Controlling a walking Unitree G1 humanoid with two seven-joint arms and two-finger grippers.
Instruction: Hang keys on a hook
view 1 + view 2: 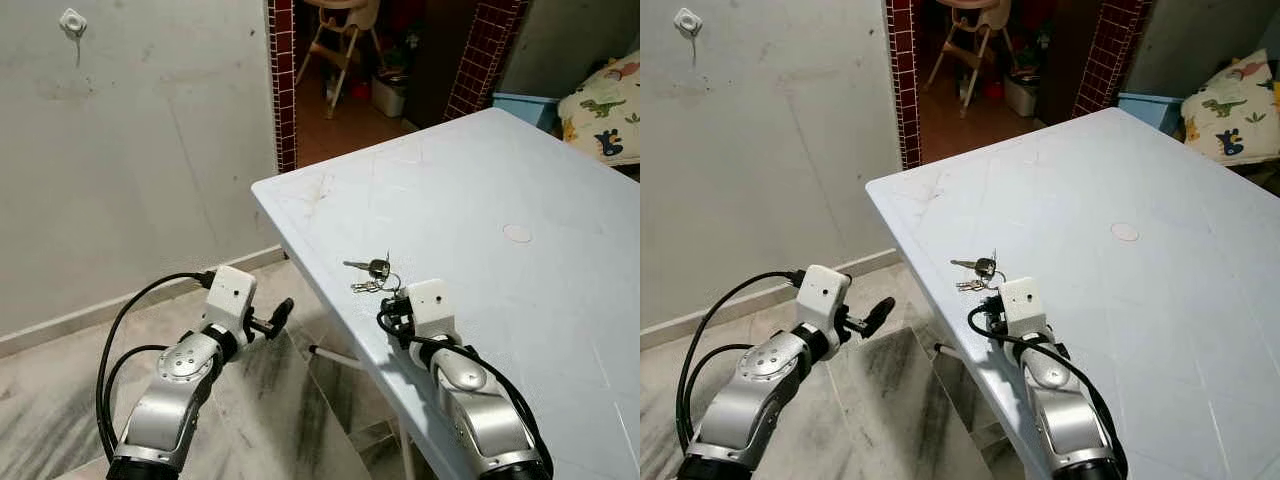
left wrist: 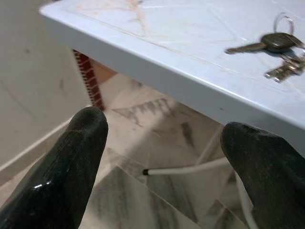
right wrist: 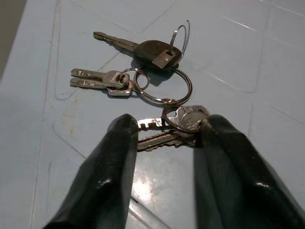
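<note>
A bunch of keys (image 1: pixel 370 270) on linked rings lies on the light blue table (image 1: pixel 520 300), close to its left edge. It has a black-headed key (image 3: pixel 155 51) and several silver ones. My right gripper (image 3: pixel 167 131) rests on the table just in front of the bunch, its fingers (image 3: pixel 121 143) closed against the two nearest silver keys (image 3: pixel 183 119). My left gripper (image 1: pixel 283 310) hangs open over the floor beside the table edge, holding nothing. A small white hook (image 1: pixel 72 20) sits high on the grey wall at the far left.
The table's corner (image 1: pixel 262 190) juts toward the wall, with a white table leg (image 1: pixel 335 352) beneath. A tiled doorway (image 1: pixel 283 90) behind leads to a high chair (image 1: pixel 340 40). A dinosaur cushion (image 1: pixel 605 105) and a blue box (image 1: pixel 525 105) sit far right. Marble floor lies below.
</note>
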